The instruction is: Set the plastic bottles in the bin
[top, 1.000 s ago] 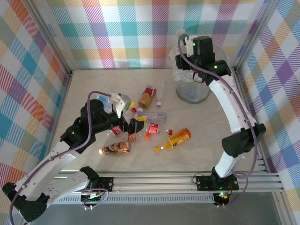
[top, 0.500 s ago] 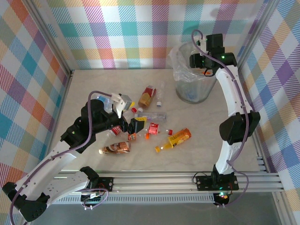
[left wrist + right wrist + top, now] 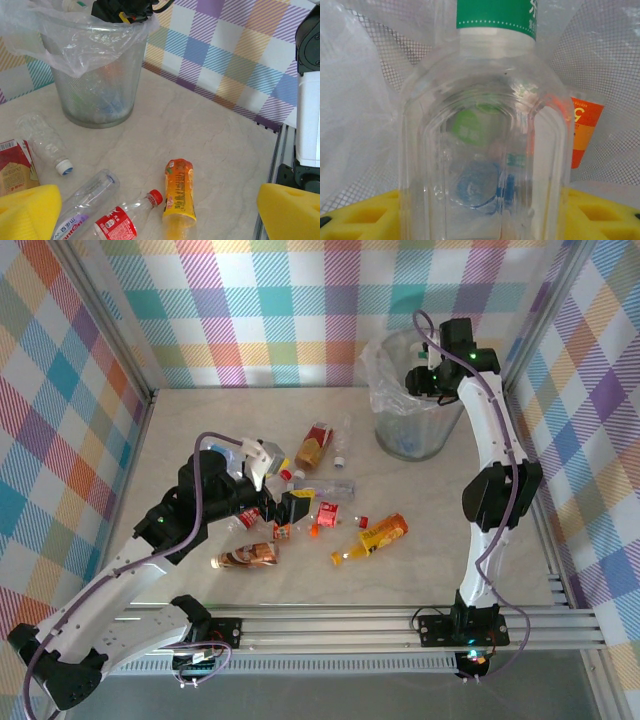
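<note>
Right wrist: green-label bottle (image 3: 485, 150) cropped top and bottom. Right end effector (image 3: 482, 225) cut by bottom edge, grip contact unreadable. Left wrist: red-label bottle (image 3: 117, 220) base off-frame.

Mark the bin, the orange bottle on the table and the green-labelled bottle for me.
bin (image 3: 95, 87), left wrist view, on its translucent front wall.
orange bottle (image 3: 380, 535), top external view, on its label, mid-body.
green-labelled bottle (image 3: 485, 150), right wrist view, on its clear body below the label.

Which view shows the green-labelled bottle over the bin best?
Right wrist: the green-labelled bottle sits close-up between the yellow pads. Top external and left wrist catch at most slivers beside the right gripper above the bin.
</note>
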Tool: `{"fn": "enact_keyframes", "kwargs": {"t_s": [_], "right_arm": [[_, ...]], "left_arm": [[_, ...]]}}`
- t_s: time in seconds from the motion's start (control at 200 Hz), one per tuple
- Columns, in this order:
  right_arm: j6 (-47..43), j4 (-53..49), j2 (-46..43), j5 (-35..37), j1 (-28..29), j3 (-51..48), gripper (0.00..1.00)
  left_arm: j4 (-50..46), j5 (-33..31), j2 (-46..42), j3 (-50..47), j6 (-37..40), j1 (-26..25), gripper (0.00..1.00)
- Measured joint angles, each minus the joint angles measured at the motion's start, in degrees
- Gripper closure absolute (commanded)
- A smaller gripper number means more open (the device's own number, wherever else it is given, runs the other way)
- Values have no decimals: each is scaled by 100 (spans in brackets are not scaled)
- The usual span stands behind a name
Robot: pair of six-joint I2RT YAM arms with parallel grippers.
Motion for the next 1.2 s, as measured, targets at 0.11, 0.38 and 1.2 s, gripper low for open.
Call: {"fn": "enact_keyframes", "kwargs": {"t_s": [0.11,0.38,1.2], "right_arm": [[31,-44,17,-17,-26,39,32],[52,-90,17,-33,-31,103,25],[144,546,-1740,-702,109,-1047,22]], "left_arm": [[0,0,26,2,0,0,0],[0,0,39,2,0,0,0],[-439,197,-28,85,337,0,0]]}}
